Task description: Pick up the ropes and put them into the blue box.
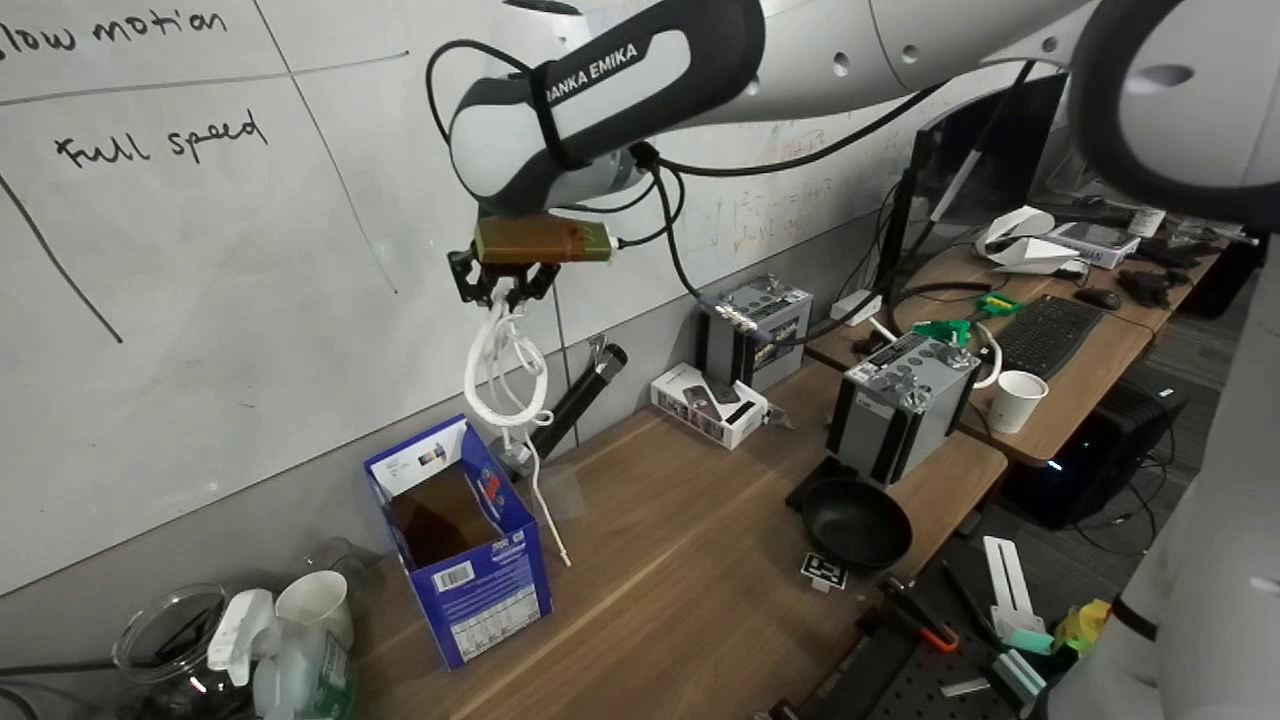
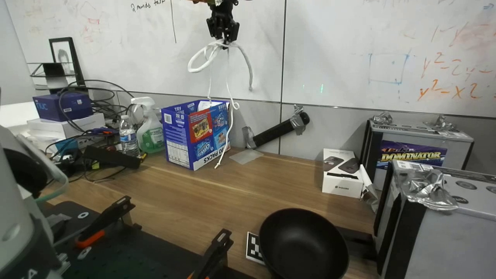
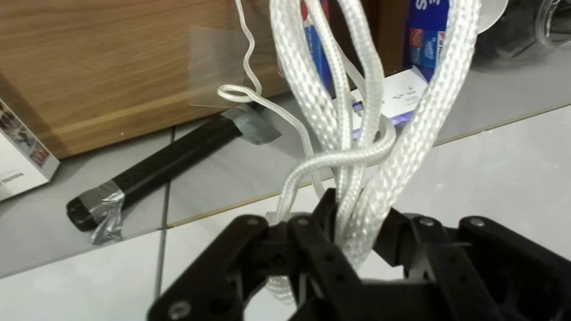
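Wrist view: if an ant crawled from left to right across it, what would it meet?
A white box, a black bar, the blue box, a white cup, a clear jar. The white ropes and the claw spread across several of these, so I left them out.

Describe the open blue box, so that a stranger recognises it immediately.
Below the whiteboard is a wooden desk. On it, right of the spray bottle in both exterior views, stands the blue box. Unlike the nuc box, also blue, it bears colourful pictures.

Blue box (image 2: 195,133) — "PACKS", gray case (image 2: 418,139) — "DOMINATOR"
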